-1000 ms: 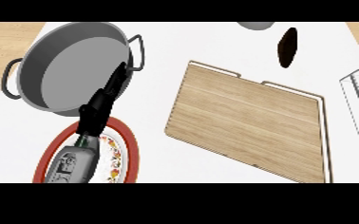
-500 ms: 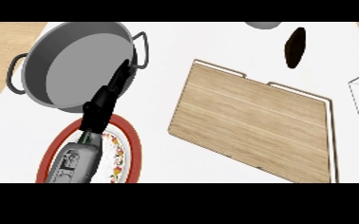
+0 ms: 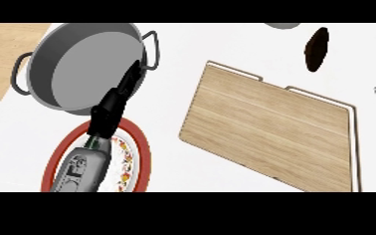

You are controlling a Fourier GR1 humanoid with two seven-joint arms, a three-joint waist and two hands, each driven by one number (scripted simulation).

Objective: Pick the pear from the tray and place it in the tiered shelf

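Left hand (image 3: 110,107) is the only one we can see. It comes up from the lower left of the frame on its grey forearm (image 3: 81,172). Its black fingers (image 3: 131,77) are stretched out nearly straight, pointing up and a little to the right. They are not curled round anything, and we see nothing held in the hand. The fingertips lie over the lower right part of the rim of a grey pot (image 3: 73,35). From this steep view we cannot tell whether they touch the rim or hang above it.

The pot fills the upper left of the frame. One loop handle (image 3: 152,50) shows on its right side and another (image 3: 18,74) on its left. Below the pot, a plate (image 3: 140,149) with a red rim sits at the lower left. The forearm crosses over it and hides much of its middle.

The tray (image 3: 272,129), a pale wooden board, lies tilted across the centre and right of the frame, well apart from the hand.

On the white counter (image 3: 191,45) in the upper right, a dark oval thing (image 3: 317,50) lies just above the tray's upper right corner, apart from the tray. We cannot tell whether this is the pear, and we can make out no other fruit.

A grey round thing (image 3: 283,25) is cut off by the top edge, left of the dark oval.
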